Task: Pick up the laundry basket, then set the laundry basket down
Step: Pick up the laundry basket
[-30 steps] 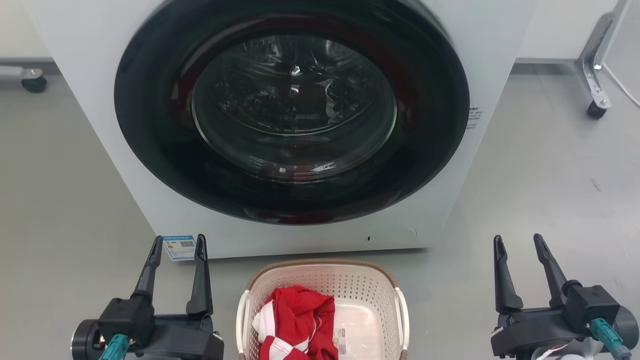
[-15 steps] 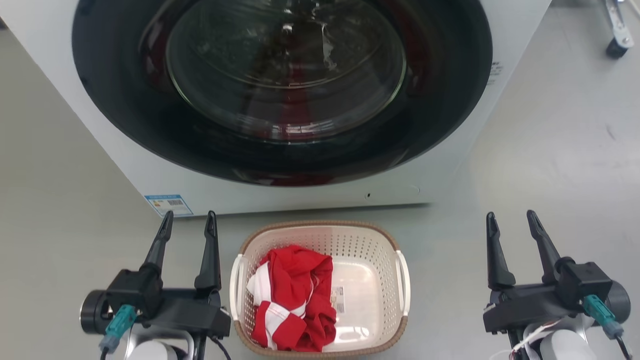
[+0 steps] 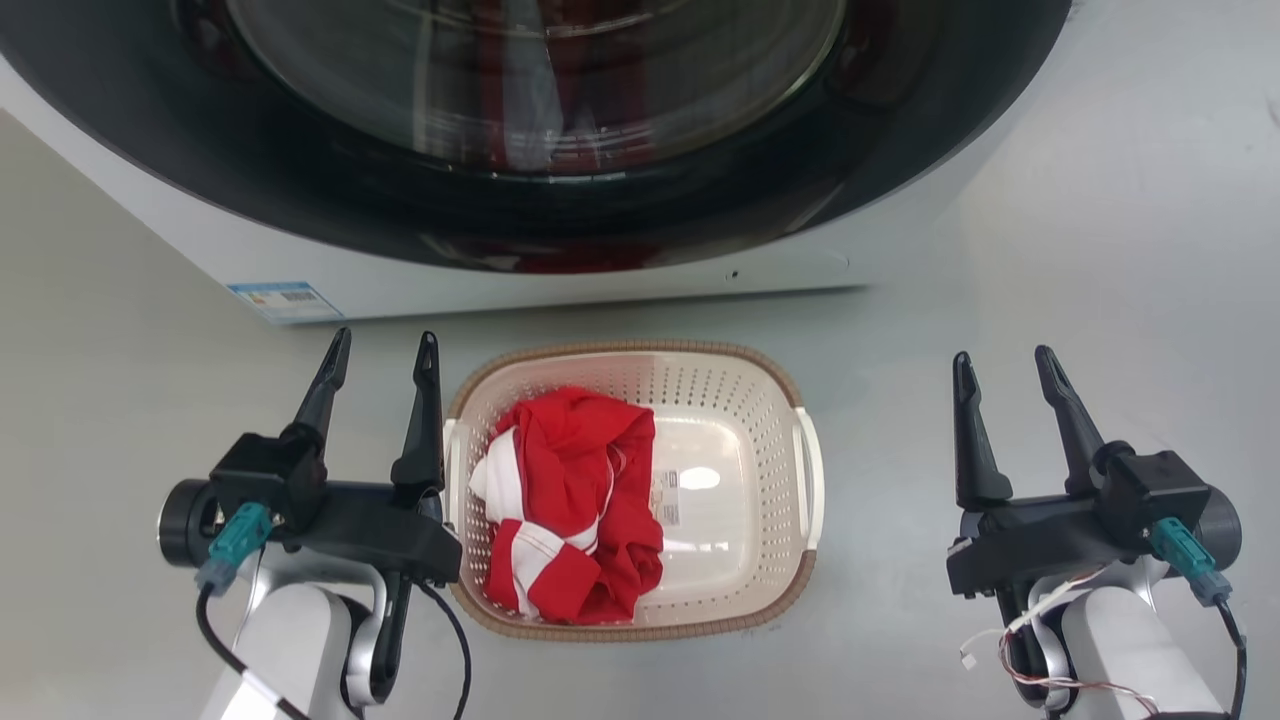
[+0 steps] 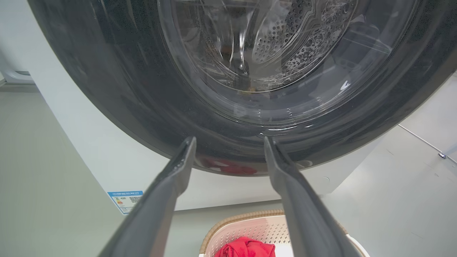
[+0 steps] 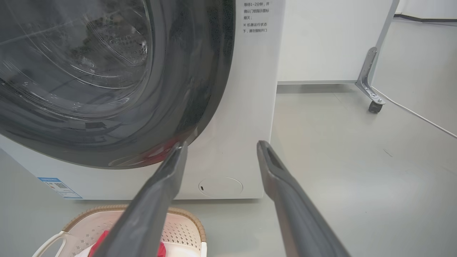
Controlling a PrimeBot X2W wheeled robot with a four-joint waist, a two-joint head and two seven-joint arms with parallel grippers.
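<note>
The head view has dropped, so the cream-white perforated plastic laundry basket [image 3: 620, 350] lies whole at 6 o'clock of the white washing machine [image 3: 560, 285], flanked at 9 and 3 o'clock by the left gripper [image 3: 385, 340], apparently near-touching, and right gripper [image 3: 1003, 356], both wide, empty: grasp pending.

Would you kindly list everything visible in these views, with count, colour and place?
laundry basket, cream-white perforated plastic, brown woven-look rim: one, on floor before washer
crumpled red-and-white garment: one, in basket's left half
white washing machine, dark round glass door: one, behind basket
blue-and-white sticker: one, washer's lower left
silver metal leg on black caster: one, beyond washer's right
grey floor: one, beneath everything
left claw: one, dark, open, left of basket
right claw: one, dark, open, right of basket
</note>
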